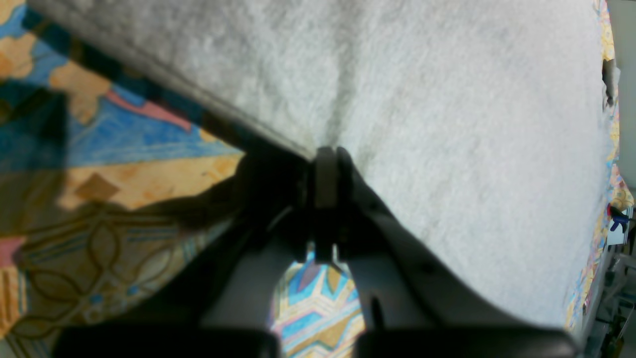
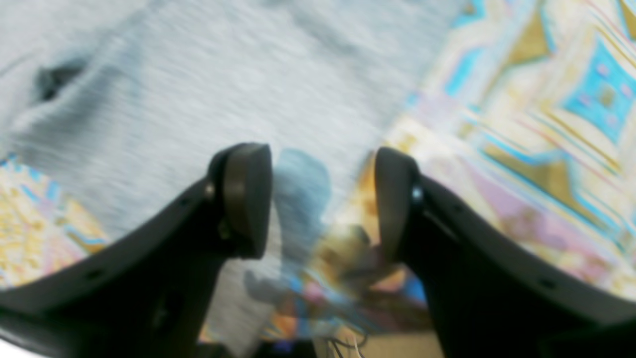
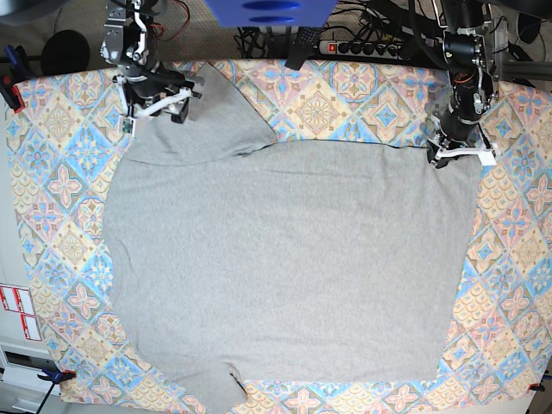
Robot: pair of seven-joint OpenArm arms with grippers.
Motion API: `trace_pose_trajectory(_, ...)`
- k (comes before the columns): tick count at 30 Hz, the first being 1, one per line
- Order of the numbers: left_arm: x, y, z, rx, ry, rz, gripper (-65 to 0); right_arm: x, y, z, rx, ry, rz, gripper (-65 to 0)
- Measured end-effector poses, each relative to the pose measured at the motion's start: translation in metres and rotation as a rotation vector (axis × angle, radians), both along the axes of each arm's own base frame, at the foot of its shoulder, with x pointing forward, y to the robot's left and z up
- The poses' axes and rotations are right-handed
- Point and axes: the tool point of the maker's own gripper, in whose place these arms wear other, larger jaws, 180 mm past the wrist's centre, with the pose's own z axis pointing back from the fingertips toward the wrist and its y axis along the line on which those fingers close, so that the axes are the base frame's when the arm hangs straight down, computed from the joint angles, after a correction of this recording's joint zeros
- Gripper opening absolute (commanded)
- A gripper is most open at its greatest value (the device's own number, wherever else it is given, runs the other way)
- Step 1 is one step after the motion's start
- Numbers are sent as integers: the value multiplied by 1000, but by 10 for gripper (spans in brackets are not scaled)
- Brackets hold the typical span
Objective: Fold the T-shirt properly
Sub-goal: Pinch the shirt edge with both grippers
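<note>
The light grey T-shirt (image 3: 285,259) lies spread flat on the patterned tablecloth (image 3: 362,99), with one sleeve (image 3: 207,121) reaching to the far left. At the far right corner of the shirt, my left gripper (image 3: 442,153) is down on the fabric. In the left wrist view the left gripper (image 1: 325,159) is shut on the T-shirt's edge (image 1: 422,99), which puckers at the fingertips. My right gripper (image 3: 168,108) is down at the far-left sleeve. In the right wrist view, which is blurred, the right gripper (image 2: 318,199) stands open with nothing between its fingers, at the T-shirt's border (image 2: 198,99).
The tablecloth (image 2: 546,124) covers the whole table. A power strip (image 3: 362,47) and cables lie behind the far edge, near a blue object (image 3: 267,10). Clamps hold the cloth at the far left (image 3: 10,90) and near left corner (image 3: 53,375).
</note>
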Motion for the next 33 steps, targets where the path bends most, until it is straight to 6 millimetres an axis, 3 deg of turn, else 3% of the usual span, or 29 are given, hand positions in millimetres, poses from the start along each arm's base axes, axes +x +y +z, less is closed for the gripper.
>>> trace_pose_trajectory(7,0,0,0,1,-1,1,-650,-10,-3,-16,5,24,-17,-321)
trace_pose_trajectory(11,1,0,0,1,-1,0,-650,-6,-2,-16,7,15,-18,-321)
trace_pose_trajectory(14,1,0,0,0,-1,0,-650,8,-1,-14,11,5,-12,-324)
trace_pose_trajectory(22,0,0,0,0,0,0,-650,13,38,-12,46,-12,83,-327)
trace_pose_trajectory(24,0,0,0,1,-1,0,-650,13,42,-12,49,-13,92,-361)
trace_pose_trajectory(27,0,0,0,1,-1,1,-650,12,42,-13,56,-5,90,-462)
trace_pose_trajectory(31,0,0,0,1,0,0,-650,11,41,-14,57,3,88,-514)
trace_pose_trajectory(33,0,0,0,1,0,1,-650,10,41,-14,58,6,89,-570)
